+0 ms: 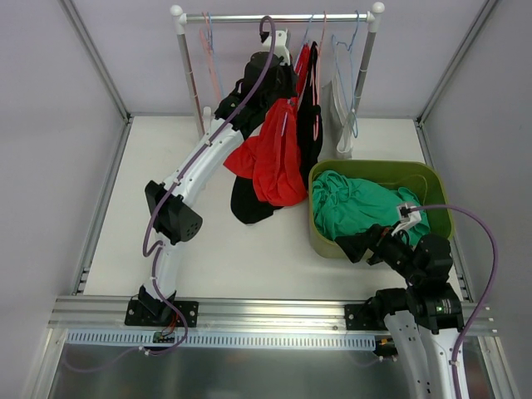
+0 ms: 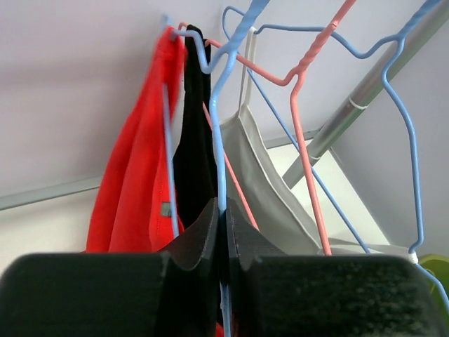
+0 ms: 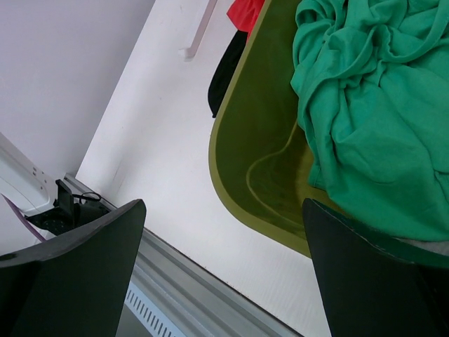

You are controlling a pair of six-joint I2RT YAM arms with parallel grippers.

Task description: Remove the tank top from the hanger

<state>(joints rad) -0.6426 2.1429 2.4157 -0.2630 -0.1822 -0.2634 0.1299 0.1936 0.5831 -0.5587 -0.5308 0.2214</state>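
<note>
A red tank top (image 1: 278, 158) and a black tank top (image 1: 248, 208) hang from hangers on the rack rail (image 1: 274, 17), reaching down to the table. My left gripper (image 1: 278, 71) is up at the rack. In the left wrist view it (image 2: 224, 221) is shut on the wire of a blue hanger (image 2: 219, 105), with the red tank top (image 2: 133, 175) and the black one (image 2: 193, 154) just left of it. My right gripper (image 1: 366, 245) is open and empty over the near left corner of the green bin (image 3: 231, 161).
A white garment (image 1: 341, 108) hangs at the rail's right end, and empty pink and blue hangers (image 2: 302, 105) hang at its left end. The green bin (image 1: 320, 237) holds a green garment (image 1: 362, 208). The rack's posts (image 1: 189, 75) stand at the back of the table.
</note>
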